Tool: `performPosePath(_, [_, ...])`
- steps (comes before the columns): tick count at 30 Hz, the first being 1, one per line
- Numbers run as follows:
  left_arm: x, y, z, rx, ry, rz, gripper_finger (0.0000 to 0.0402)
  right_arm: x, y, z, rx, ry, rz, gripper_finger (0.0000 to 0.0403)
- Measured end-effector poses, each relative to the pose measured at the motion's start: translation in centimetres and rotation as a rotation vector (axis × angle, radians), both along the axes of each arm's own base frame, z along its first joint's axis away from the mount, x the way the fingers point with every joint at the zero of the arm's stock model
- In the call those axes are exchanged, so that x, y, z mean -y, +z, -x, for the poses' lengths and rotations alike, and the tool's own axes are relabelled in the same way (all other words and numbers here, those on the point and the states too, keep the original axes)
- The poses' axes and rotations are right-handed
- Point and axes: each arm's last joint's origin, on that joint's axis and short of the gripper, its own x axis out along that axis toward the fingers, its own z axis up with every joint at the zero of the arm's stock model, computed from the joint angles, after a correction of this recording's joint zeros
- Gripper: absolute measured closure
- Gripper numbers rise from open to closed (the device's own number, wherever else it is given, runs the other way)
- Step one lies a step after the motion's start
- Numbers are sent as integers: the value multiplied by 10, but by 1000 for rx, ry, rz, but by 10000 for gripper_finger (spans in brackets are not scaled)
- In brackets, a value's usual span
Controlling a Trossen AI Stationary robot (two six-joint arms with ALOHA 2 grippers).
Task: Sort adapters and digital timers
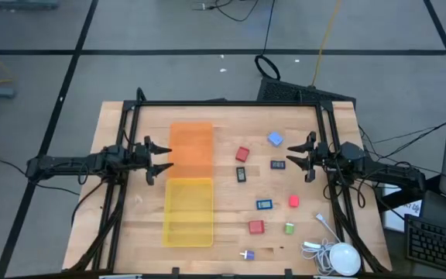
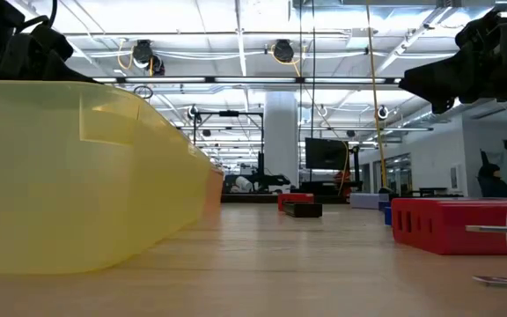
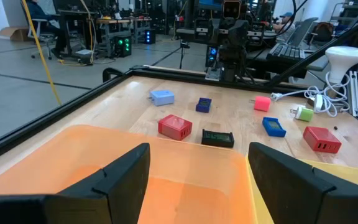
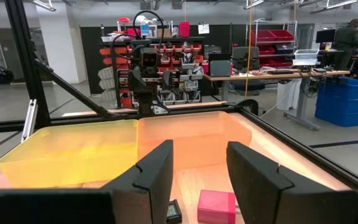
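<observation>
Adapters lie loose on the table's right half: red ones (image 1: 242, 153) (image 1: 255, 226), a light blue one (image 1: 275, 139), a pink one (image 1: 293, 201), a green one (image 1: 289, 228) and a white-purple one (image 1: 247, 254). Among them lie flat digital timers: black (image 1: 241, 174), dark blue (image 1: 278, 164) and blue (image 1: 264, 204). My left gripper (image 1: 161, 157) hangs open and level at the orange bin's (image 1: 190, 147) left rim. My right gripper (image 1: 289, 156) hangs level at the right, its fingers a narrow gap apart, the red adapter (image 4: 216, 205) and black timer (image 4: 174, 211) just ahead.
A yellow bin (image 1: 189, 211) stands right against the orange bin's near side, left of centre. A white round device (image 1: 343, 258) with its cable lies at the near right corner. A black frame (image 1: 231, 103) runs along the table's far and side edges.
</observation>
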Motion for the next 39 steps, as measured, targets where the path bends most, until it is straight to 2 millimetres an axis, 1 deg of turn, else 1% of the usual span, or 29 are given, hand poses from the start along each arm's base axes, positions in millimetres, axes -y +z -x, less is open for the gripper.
performPosePath(23, [0, 0, 0, 0, 0, 0, 128, 0, 0, 0, 0, 0, 0, 261])
performPosePath(28, [0, 0, 0, 0, 0, 0, 128, 0, 3, 0, 31, 2, 1, 261])
performPosePath(31, [0, 0, 0, 0, 0, 0, 128, 0, 7, 1, 79, 13, -63, 261])
performPosePath(35, [0, 0, 0, 0, 1, 0, 128, 0, 7, 1, 97, 27, -171, 261])
performPosePath(39, [0, 0, 0, 0, 0, 0, 128, 0, 7, 1, 101, 26, -192, 261])
